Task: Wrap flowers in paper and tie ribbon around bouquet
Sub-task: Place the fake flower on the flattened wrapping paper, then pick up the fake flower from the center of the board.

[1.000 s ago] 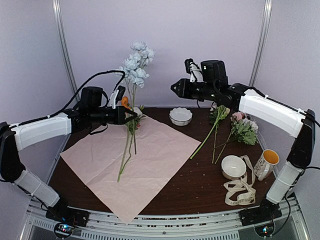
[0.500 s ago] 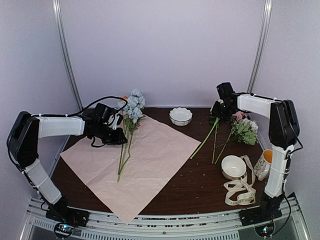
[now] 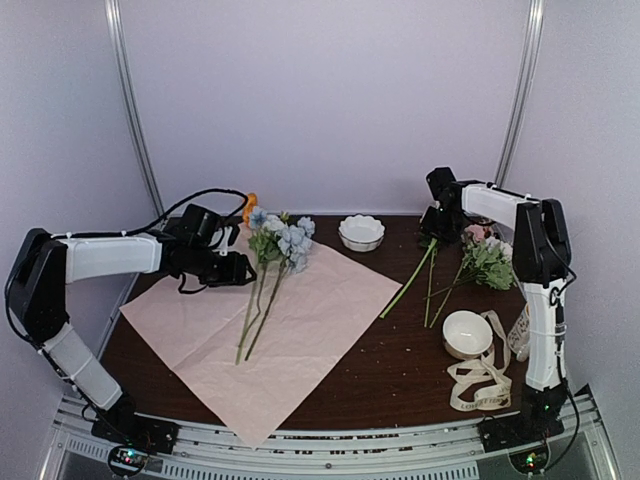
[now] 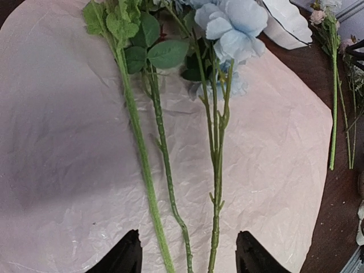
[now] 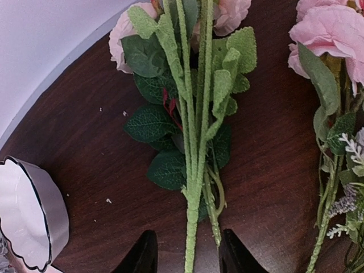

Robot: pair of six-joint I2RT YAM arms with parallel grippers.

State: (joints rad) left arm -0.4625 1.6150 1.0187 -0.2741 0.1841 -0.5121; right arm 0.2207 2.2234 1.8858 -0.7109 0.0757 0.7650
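**Both pairs of jaws standing apart, flowers lying on the paper**

From the top camera you are looking at the flowers (image 3: 285, 240) lying on the paper (image 3: 320, 300), blooms toward the far wall and stems pointing back at the arms. The left gripper (image 3: 243, 268) is sitting low, just beside the upper stems on their left. The right gripper (image 3: 433, 226) is reaching to the far right of the surface (image 3: 400, 355), over the pink-bloomed stems (image 3: 480, 258) that are lying off the paper on the dark wood. The ribbon (image 3: 478, 385) is lying in loose loops at the near right, just beside the plain bowl (image 3: 466, 333). The scalloped bowl (image 3: 361, 232) is sitting at the back, near the paper's far corner. From up here you are not getting a clear read on either pair of jaws.

The left wrist camera is giving you that. The jaws are standing apart, with three green stems running between the tips and lying flat on the crumpled paper, nothing clamped. A pale blue bloom is filling the top of the view.

The right wrist camera is showing its jaws apart as well, with a fuzzy green stem of the pink-bloomed stems running between the tips. Whether either tip is touching it, you cannot tell. The scalloped bowl is showing at the left edge.
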